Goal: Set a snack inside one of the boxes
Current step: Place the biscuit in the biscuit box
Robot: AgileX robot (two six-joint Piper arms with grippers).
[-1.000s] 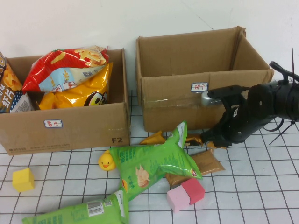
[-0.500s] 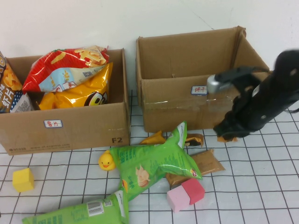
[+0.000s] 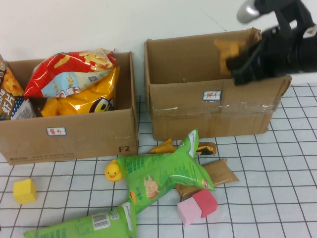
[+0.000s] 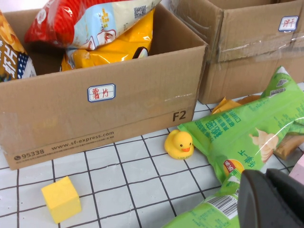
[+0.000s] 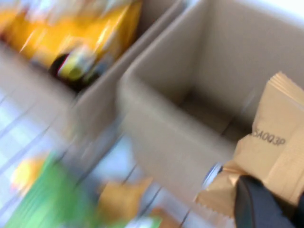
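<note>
Two boxes: right claw grips a tan snack packet over the empty right box; left claw unclear.

The right arm enters from the upper right of the high view, its dark wrist angled down and leftward. The right gripper sits high in the upper right of the frame, its fingers clamped on a tan snack packet. The left gripper appears only at the lower right of the left wrist view, as a dark bulk high over the table.
</note>
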